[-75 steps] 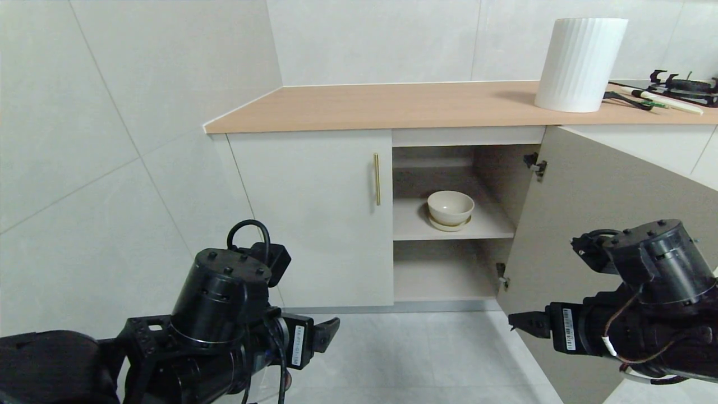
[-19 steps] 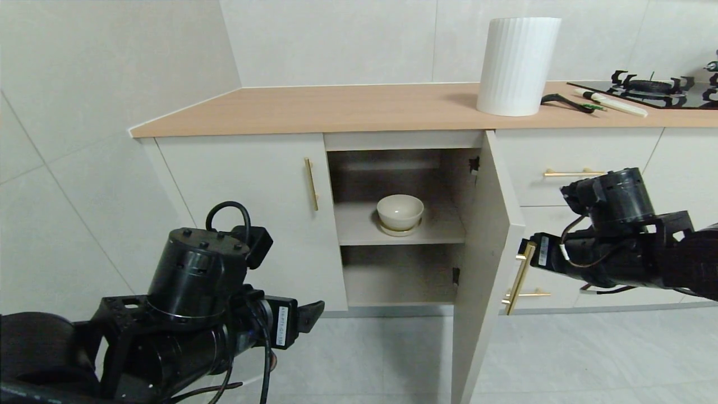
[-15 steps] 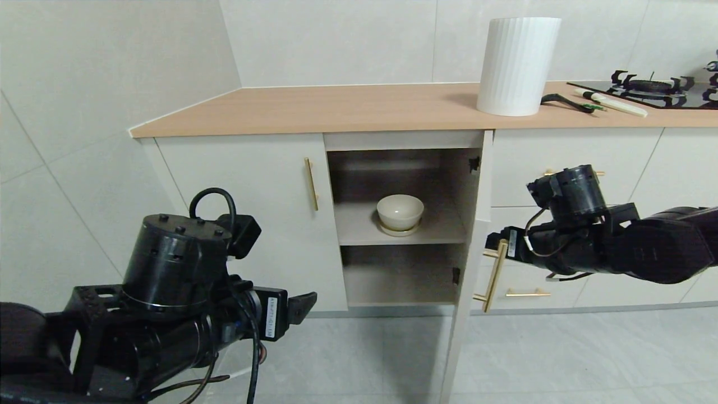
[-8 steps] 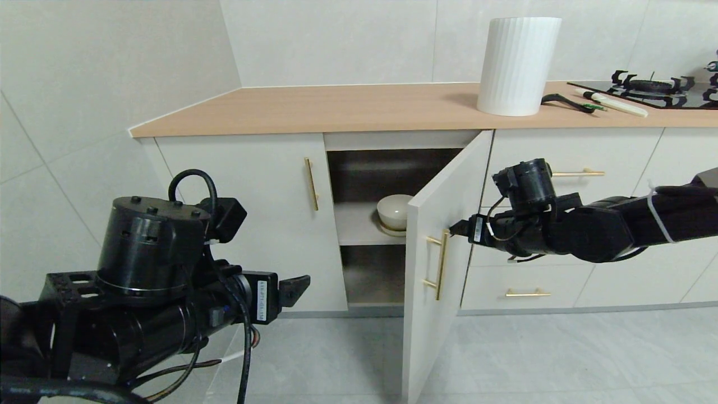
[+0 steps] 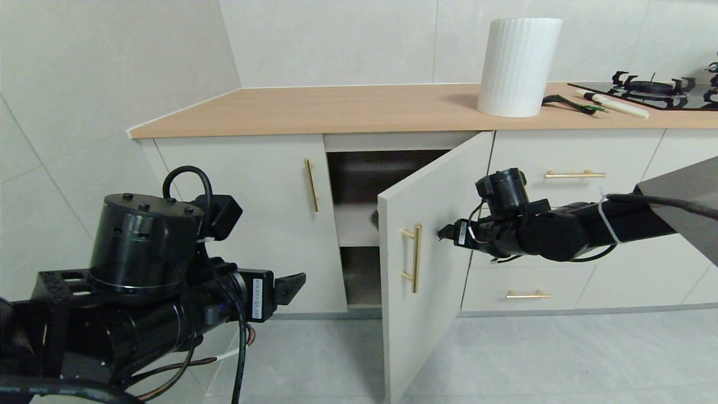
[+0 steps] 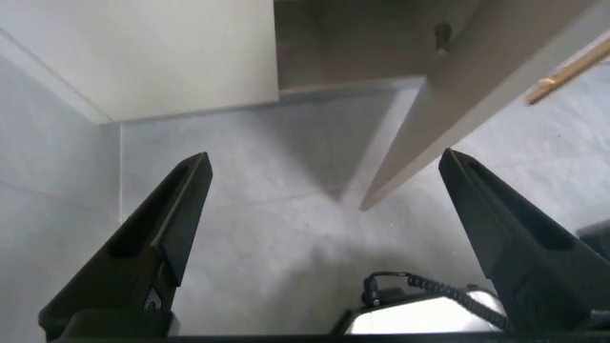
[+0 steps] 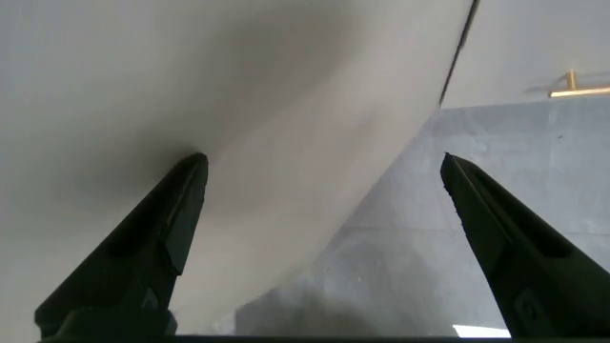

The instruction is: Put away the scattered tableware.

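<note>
While the cabinet door (image 5: pixel 432 185) stands half shut, hiding most of the shelf (image 5: pixel 353 224) behind it, the right tool (image 5: pixel 441 232) is spread wide, tips close against the door's outer face. The left tool (image 6: pixel 324 167), fingers far apart, hangs low over the floor (image 6: pixel 276 238).

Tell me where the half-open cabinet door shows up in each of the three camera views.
Head view: cabinet door mid-picture, swung partway out, right gripper at its outer face.
Left wrist view: slanted pale panel above the floor, beyond the left gripper.
Right wrist view: broad pale face close ahead of the right gripper.
Shared landmark: the grey floor under the door.
</note>
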